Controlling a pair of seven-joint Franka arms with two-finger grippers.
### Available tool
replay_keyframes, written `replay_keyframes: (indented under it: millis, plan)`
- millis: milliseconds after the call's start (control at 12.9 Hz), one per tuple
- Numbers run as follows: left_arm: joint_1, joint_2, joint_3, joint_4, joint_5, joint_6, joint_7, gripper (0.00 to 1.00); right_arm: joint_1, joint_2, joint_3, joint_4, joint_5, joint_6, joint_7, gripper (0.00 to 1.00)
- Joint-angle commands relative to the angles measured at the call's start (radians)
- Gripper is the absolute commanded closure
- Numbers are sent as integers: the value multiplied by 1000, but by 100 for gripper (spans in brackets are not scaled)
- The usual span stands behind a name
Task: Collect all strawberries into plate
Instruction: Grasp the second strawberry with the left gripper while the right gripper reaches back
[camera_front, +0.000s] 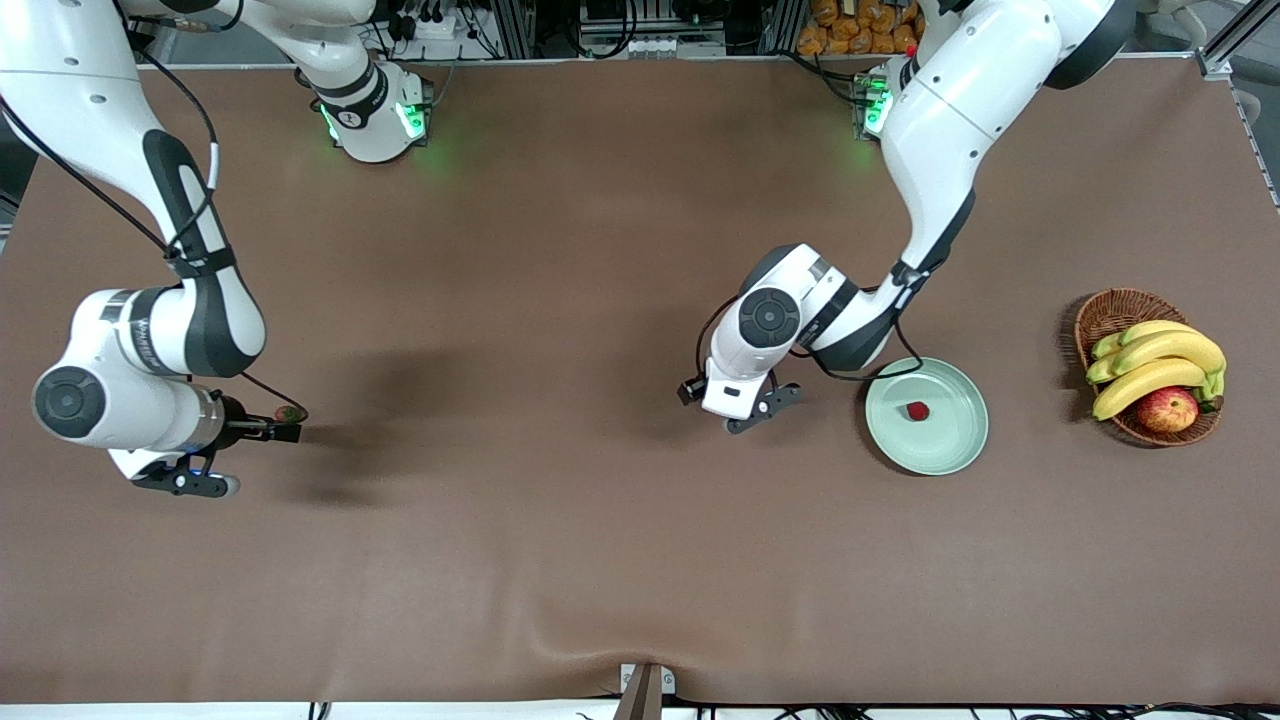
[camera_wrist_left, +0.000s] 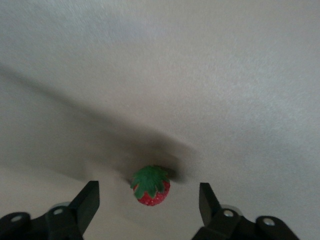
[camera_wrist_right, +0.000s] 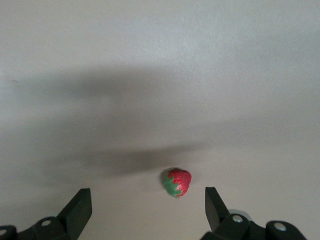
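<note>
One strawberry (camera_front: 916, 411) in plate (camera_front: 960, 445), frame right. Both tools wide: left tool (camera_wrist_left: 149, 200) over second strawberry (camera_wrist_left: 150, 186), right tool (camera_wrist_right: 148, 206) over third strawberry (camera_wrist_right: 176, 182).

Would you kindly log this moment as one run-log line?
left gripper: open over strawberry | right gripper: open over second strawberry | plate: holds one berry

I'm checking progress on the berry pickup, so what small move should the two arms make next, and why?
Probably lower both grippers straight down. Each wrist view shows a strawberry lying on the table between open fingers: one under the left gripper, one under the right gripper. Only one strawberry lies in the plate.
</note>
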Motion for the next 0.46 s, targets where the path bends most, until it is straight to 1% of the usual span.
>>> replay_keyframes:
  millis: [0, 77, 155, 310, 387]
  plan:
    - [-8, 13, 8, 17, 30, 11, -26, 38, -52, 0, 21, -49, -39, 45, -84, 0]
    - [-8, 15, 8, 17, 36, 11, -23, 57, -71, 3, 23, -49, -39, 45, -108, 0]
    - [-8, 15, 12, 17, 54, 11, -23, 70, -78, 10, 21, -51, -39, 45, -118, 0]
    - [-8, 15, 12, 17, 79, 11, -23, 100, -89, 33, 21, -51, -39, 46, -122, 0]
    - [-8, 13, 12, 20, 80, 11, -17, 100, -94, 41, 21, -51, -39, 51, -122, 0]
